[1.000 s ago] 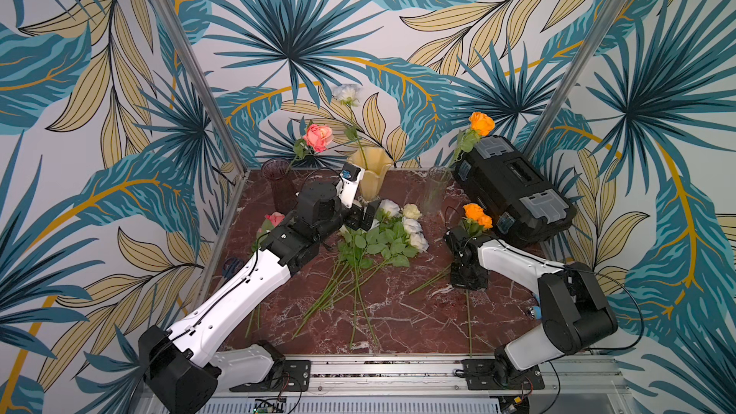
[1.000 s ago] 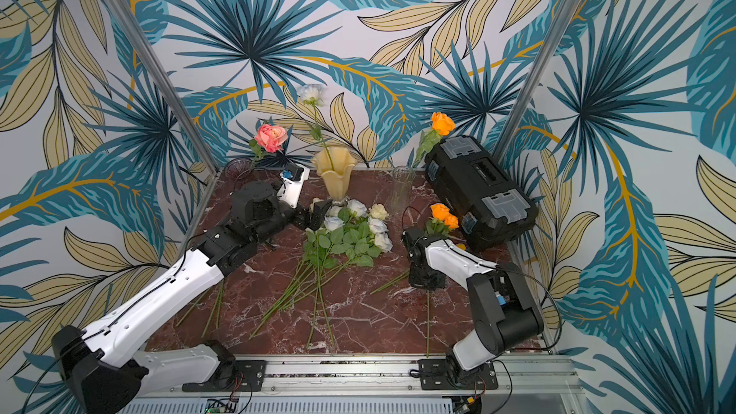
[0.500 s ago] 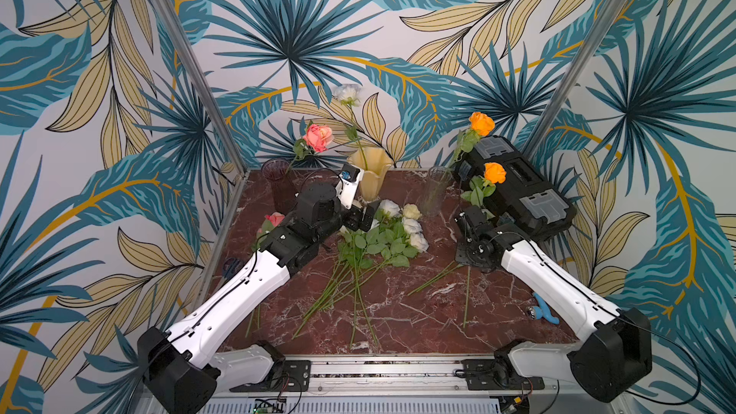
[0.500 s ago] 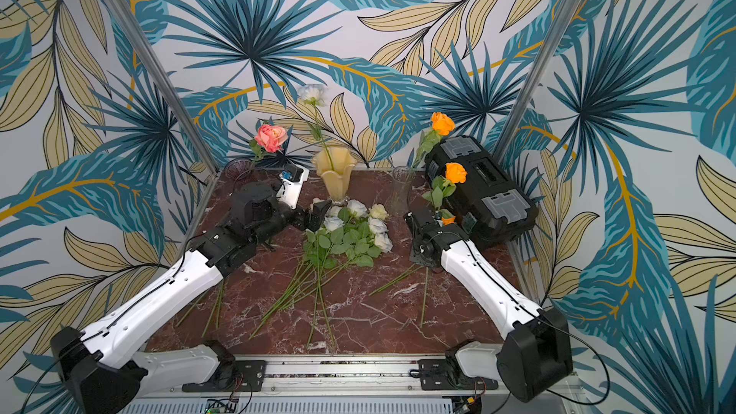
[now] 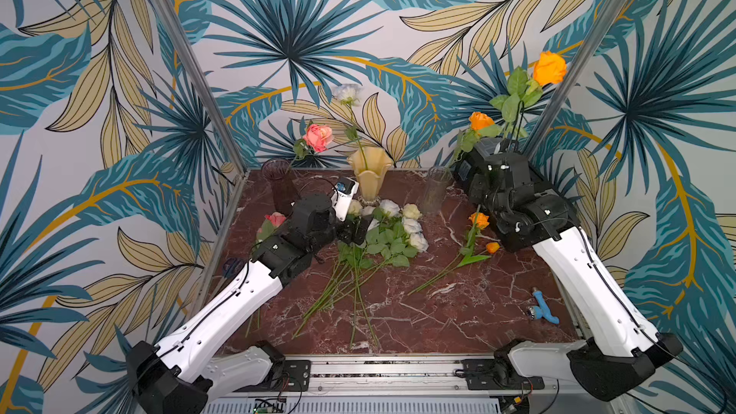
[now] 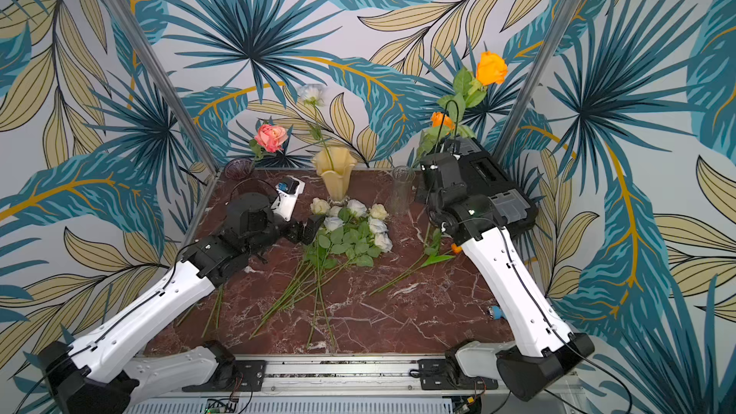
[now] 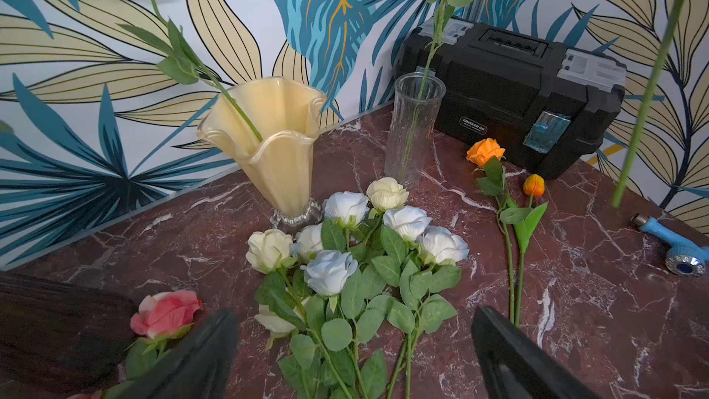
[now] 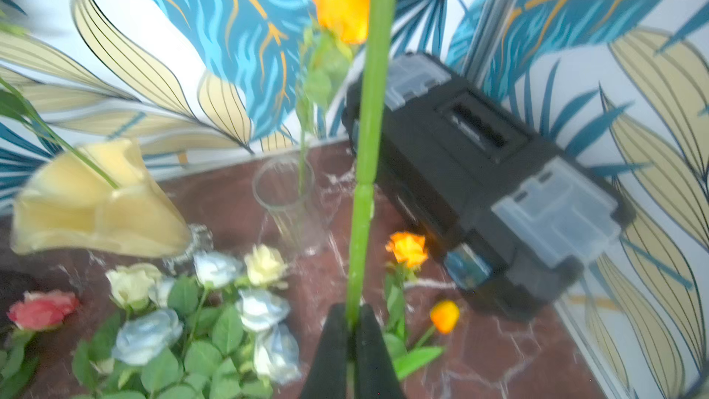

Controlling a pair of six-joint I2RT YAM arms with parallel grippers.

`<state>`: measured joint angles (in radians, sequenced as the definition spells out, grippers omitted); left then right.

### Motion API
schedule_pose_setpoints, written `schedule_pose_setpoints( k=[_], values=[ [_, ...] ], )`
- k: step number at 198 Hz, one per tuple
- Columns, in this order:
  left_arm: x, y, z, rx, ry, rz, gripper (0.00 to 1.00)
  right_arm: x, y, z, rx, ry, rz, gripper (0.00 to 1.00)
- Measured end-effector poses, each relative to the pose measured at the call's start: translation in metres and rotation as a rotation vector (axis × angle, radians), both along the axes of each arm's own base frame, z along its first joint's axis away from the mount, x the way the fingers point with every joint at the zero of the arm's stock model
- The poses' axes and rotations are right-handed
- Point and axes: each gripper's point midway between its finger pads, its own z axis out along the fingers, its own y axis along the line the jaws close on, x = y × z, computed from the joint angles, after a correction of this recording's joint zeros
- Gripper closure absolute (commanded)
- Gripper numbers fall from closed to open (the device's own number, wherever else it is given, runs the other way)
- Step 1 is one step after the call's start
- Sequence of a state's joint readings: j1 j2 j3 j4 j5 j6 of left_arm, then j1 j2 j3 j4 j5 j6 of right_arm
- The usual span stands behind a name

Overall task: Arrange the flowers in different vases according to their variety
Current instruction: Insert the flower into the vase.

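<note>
My right gripper point(image 8: 353, 310) is shut on the green stem of an orange rose point(image 5: 549, 67), held upright high over the back right. My left gripper point(image 7: 353, 324) is open, high over the leaves of several white roses point(image 5: 398, 225) lying mid-table. At the back stand a purple vase point(image 5: 280, 185) with a pink rose point(image 5: 318, 137), a cream vase point(image 5: 369, 175) with a white rose point(image 5: 347, 92), and a clear vase point(image 5: 437, 189) with an orange rose point(image 5: 480, 120). Another orange rose point(image 5: 479, 220), an orange tulip point(image 5: 492, 247) and a pink rose point(image 5: 275, 219) lie on the table.
A black toolbox point(image 7: 518, 101) sits at the back right, behind the right arm. A blue tool point(image 5: 542, 308) lies near the table's front right. Long stems point(image 5: 354, 296) stretch toward the front edge.
The right arm has lifted the orange rose from the table and raised it high at the back right. The left arm has stayed in place, open.
</note>
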<state>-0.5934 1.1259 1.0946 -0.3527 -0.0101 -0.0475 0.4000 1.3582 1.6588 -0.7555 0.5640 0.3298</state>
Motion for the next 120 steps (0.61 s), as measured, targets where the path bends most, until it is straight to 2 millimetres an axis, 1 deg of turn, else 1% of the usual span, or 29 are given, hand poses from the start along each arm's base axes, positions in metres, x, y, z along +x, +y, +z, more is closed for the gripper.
schedule_pose_setpoints(
  k=[11, 25, 47, 66, 89, 120],
  values=[
    [-0.005, 0.001, -0.004, -0.002, 0.015, -0.006, 0.00, 0.018, 0.007, 0.015, -0.011, -0.053, 0.010, 1.00],
    [-0.009, 0.001, -0.011, -0.004, 0.038, -0.018, 0.00, 0.042, 0.017, 0.027, -0.028, -0.101, 0.028, 1.00],
    [-0.015, 0.001, -0.026, -0.005, 0.086, -0.032, 0.00, 0.079, 0.031, 0.036, -0.058, -0.154, 0.048, 1.00],
    [-0.018, 0.003, -0.039, -0.008, 0.121, -0.032, 0.00, 0.106, 0.039, 0.044, -0.071, -0.203, 0.058, 1.00],
    [-0.020, 0.009, -0.052, -0.015, 0.155, -0.025, 0.00, 0.131, 0.041, 0.054, -0.074, -0.261, 0.056, 1.00],
    [-0.020, 0.017, -0.062, -0.032, 0.187, -0.007, 0.00, 0.156, 0.039, 0.061, -0.082, -0.326, 0.046, 1.00]
  ],
)
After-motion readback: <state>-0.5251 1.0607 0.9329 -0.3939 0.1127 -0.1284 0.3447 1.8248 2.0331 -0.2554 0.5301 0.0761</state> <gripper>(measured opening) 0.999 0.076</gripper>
